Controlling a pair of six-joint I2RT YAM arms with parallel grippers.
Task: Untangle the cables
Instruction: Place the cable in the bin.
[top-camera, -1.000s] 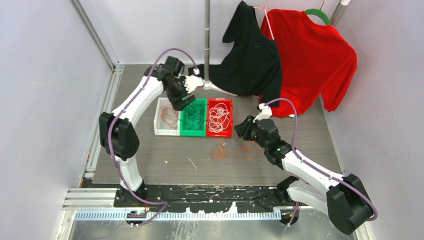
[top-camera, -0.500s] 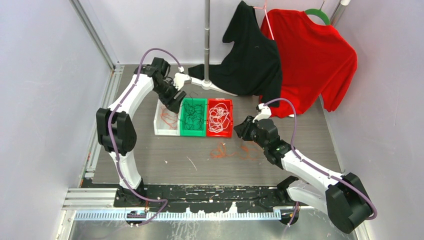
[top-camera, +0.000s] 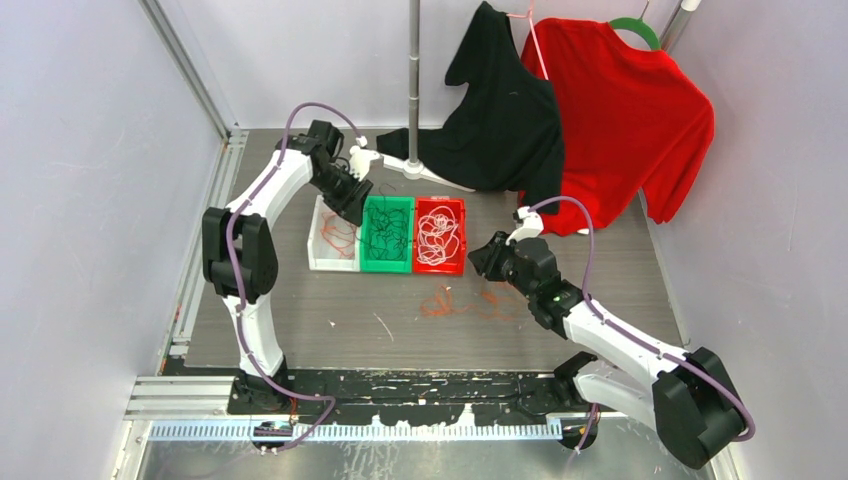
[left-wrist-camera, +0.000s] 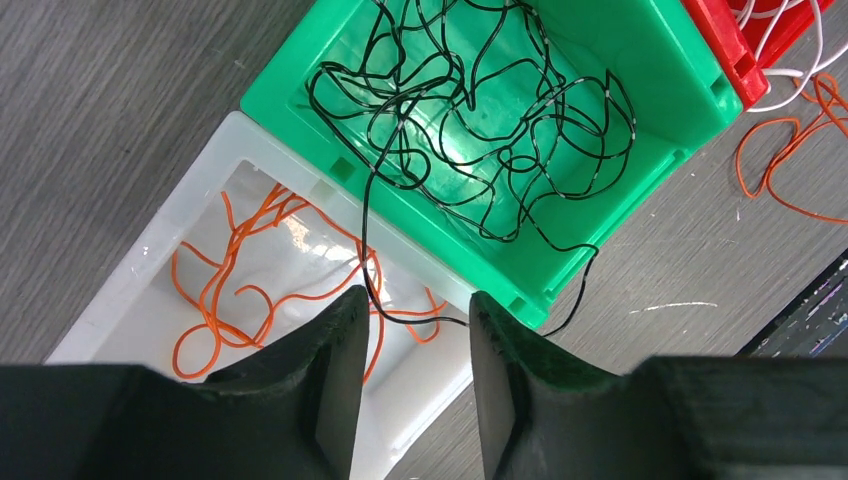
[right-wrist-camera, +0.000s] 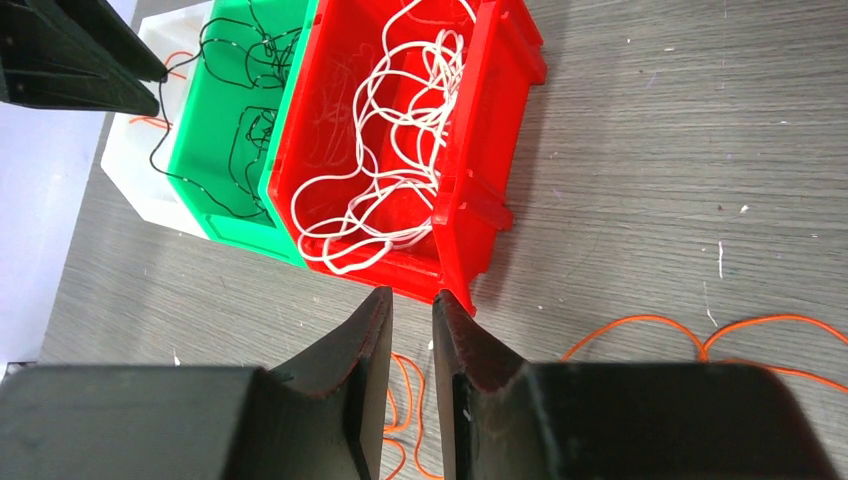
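Swung back since a sec ago – left gripper (left-wrist-camera: 410, 300) narrowed, half-open, gripping nothing; a black cable (left-wrist-camera: 366, 215) strand off the green bin (left-wrist-camera: 660, 80) crosses between my tips, prob. the next pick. Right gripper (right-wrist-camera: 412, 300) is nearly closed and empty, orange cables (top-camera: 447, 301) loose beneath – beyond them grey table (right-wrist-camera: 650, 150), shirts (top-camera: 620, 110) hanging behind.

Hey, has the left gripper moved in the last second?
Yes. In the top view the left gripper has shifted left, off the green bin's far-left corner toward the white bin.
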